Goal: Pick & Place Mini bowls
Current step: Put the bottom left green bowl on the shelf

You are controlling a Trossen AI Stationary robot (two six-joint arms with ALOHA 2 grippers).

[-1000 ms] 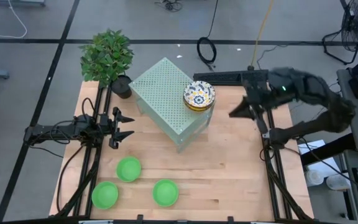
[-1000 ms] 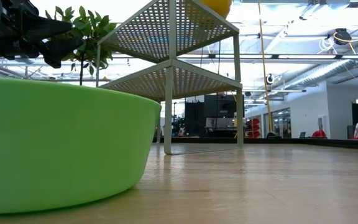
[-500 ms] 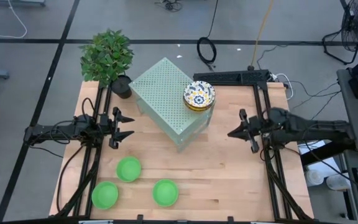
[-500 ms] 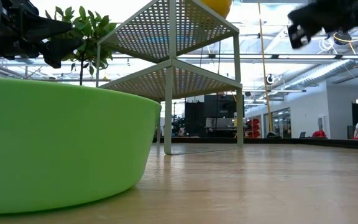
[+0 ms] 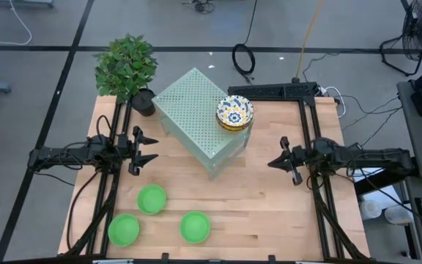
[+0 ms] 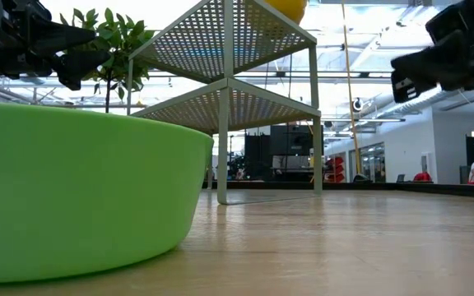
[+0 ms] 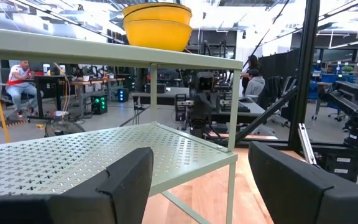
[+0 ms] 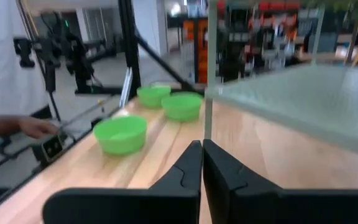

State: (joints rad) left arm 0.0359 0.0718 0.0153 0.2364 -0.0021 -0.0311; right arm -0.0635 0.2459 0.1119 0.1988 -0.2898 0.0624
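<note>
Three plain green mini bowls (image 5: 152, 199) (image 5: 124, 229) (image 5: 195, 226) sit on the wood at the table's near left; one of them fills the low view (image 6: 81, 189). A stack of white floral mini bowls (image 5: 234, 112) rests on the top of the pale green perforated shelf (image 5: 196, 110), and their yellow undersides (image 7: 157, 25) show in the left wrist view. My left gripper (image 5: 152, 148) hovers open at the table's left, pointing level at the shelf. My right gripper (image 5: 271, 163) is shut at the table's right and also points level, with nothing between its fingers (image 8: 202, 168).
A potted plant (image 5: 127, 70) stands at the far left corner beside the shelf. Black frame rails (image 5: 321, 205) run along both table sides. A person's hand (image 8: 36, 127) shows beyond the table's near edge. Bare wood (image 5: 269, 213) lies between the shelf and the near right corner.
My right arm has come down from high over the table's far right and folded back toward the right edge. Its gripper has tipped from slanting downward to level. The bowls have stayed where they were.
</note>
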